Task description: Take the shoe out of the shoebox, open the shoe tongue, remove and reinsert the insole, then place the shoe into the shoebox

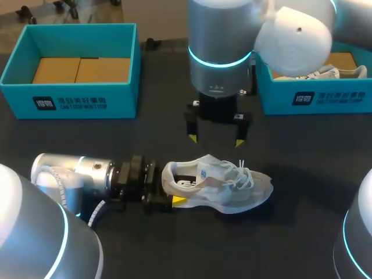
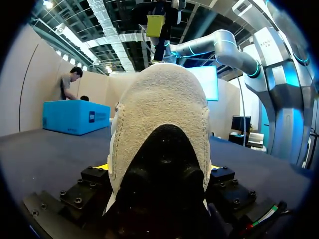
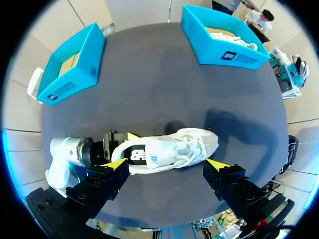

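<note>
Softness and lightness, we judge, mark the white mesh sneaker [image 1: 218, 186] lying on the dark table's [image 1: 145, 133] near middle, its firmer heel pinched by our left gripper [image 1: 168, 189], while our right gripper [image 1: 215, 139] hovers above, fingers spread, well placed for the tongue.

Even, fairly bright light falls from overhead onto the dark surface [image 1: 174, 244], which stays matte without hard glare. In the head view the shoe [image 1: 218, 183] throws a short, soft shadow toward 5 o'clock. The right arm [image 1: 293, 35], at 1 o'clock, is washed nearly white, and the left arm [image 1: 81, 171] carries a bright streak on its metal. From the right wrist a broad faint shadow lies beyond the shoe, probably the arm's, and the shoebox [image 3: 70, 84] walls bow. From the left wrist the heel's dark patch sits in featureless shade.
</note>
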You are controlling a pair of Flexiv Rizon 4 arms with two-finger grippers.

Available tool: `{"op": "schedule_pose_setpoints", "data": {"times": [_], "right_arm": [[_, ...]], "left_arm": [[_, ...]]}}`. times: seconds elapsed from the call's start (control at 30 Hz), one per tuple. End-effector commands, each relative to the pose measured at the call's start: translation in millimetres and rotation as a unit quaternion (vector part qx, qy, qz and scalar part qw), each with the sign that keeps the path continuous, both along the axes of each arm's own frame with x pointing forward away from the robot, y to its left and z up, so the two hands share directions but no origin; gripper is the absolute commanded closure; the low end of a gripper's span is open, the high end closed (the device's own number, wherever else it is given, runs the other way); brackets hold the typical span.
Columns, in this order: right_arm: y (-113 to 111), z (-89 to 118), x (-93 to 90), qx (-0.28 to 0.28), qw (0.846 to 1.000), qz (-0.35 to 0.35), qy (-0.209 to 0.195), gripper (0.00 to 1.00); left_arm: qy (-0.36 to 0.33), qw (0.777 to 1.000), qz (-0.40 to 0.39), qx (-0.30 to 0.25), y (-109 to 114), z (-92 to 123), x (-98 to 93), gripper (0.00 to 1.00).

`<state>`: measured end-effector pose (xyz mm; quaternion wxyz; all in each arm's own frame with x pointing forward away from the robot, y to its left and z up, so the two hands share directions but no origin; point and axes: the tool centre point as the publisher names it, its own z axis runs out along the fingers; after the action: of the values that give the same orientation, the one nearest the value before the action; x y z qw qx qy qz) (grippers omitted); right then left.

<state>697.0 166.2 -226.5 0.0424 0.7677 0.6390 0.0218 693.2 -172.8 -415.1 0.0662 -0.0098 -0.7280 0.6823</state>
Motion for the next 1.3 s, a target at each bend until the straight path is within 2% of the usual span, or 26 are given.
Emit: {"op": "schedule_pose_setpoints", "data": {"times": [0.03,0.13,0.2,0.33,0.57,0.87,1.3], "right_arm": [[17,-2,-5.4,-0.019,0.999,-0.027,-0.005,0.0],[24,-3,-7.3,-0.033,0.999,-0.012,-0.01,0.0],[38,-13,-12.8,-0.055,0.998,0.002,-0.013,0.0],[54,-32,-18.0,-0.079,0.997,0.024,-0.008,0.0],[60,-52,-20.7,-0.106,0.994,0.028,0.004,0.0],[52,-72,-18.0,-0.147,0.989,0.008,0.014,0.0],[35,-93,-18.0,-0.163,0.986,-0.034,0.015,0.0]], "left_arm": [[0.0,1.0,0.002,-0.001,-1,0,-0.9,1.0],[0.0,1.0,0.002,-0.001,-1,0,-0.9,1.0],[0.0,1.0,0.002,-0.001,-1,0,-0.9,1.0],[0.0,1.0,0.002,-0.001,-1,0,-0.9,1.0],[0.0,1.0,0.002,-0.001,-1,0,-0.9,1.0],[0.0,1.0,0.002,-0.001,-1,0,-0.9,1.0],[0.0,1.0,0.002,-0.001,-1,0,-0.9,1.0]]}}
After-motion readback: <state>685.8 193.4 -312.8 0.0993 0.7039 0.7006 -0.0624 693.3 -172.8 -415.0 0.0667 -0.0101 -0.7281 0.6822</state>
